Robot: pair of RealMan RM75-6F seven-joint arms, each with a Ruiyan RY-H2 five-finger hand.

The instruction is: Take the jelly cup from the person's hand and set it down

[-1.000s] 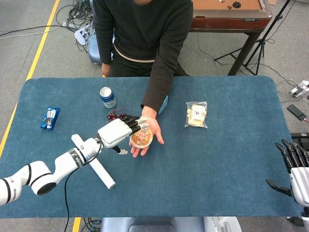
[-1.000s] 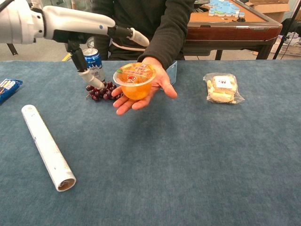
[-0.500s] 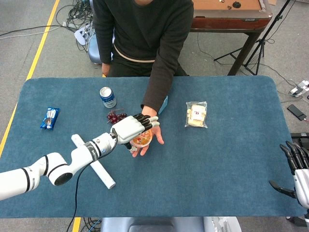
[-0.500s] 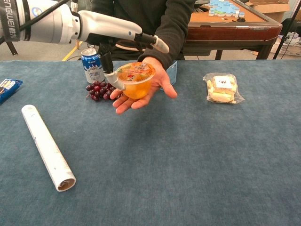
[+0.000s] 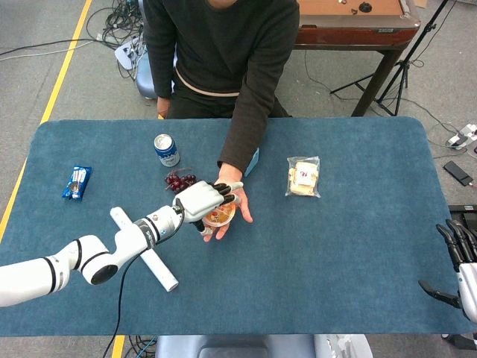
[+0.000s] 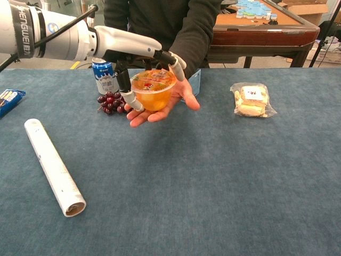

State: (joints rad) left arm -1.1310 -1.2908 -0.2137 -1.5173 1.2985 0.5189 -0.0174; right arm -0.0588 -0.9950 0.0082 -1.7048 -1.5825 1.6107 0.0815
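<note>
Tube of white cardboard (image 6: 53,166) sits nearest the camera, lying flat on the blue table (image 6: 213,176), well to the near-left of the jelly cup. Jelly cup (image 6: 153,90) is orange, foil lid up, resting upright in the person's hand (image 6: 169,101), which is palm up above the table. Left hand (image 6: 139,58) is draped over the cup from the left: thumb hanging down against the cup's left wall, one finger bent over the far right rim, the rest reaching across the lid. Fingers are curling around the cup, but I can't tell if they actually bear on it with any grip; the cup's base is in the palm. Head view shows the same: left hand (image 5: 203,200) covering part of the cup (image 5: 221,217), dark fingers with white fingertips by the lid. Right hand (image 5: 460,265) is far to the right of the cup, off the table's edge, fingers apart and holding nothing. Just left of the cup: bunch of dark grapes (image 6: 109,101), and behind them a blue can (image 6: 107,77), upright. Blue snack packet (image 6: 9,100) is far left of the cup at the table edge. Clear bag of biscuits (image 6: 251,100) lies well to the right of the cup. Small blue box (image 6: 195,81) peeks out behind the person's wrist.
</note>
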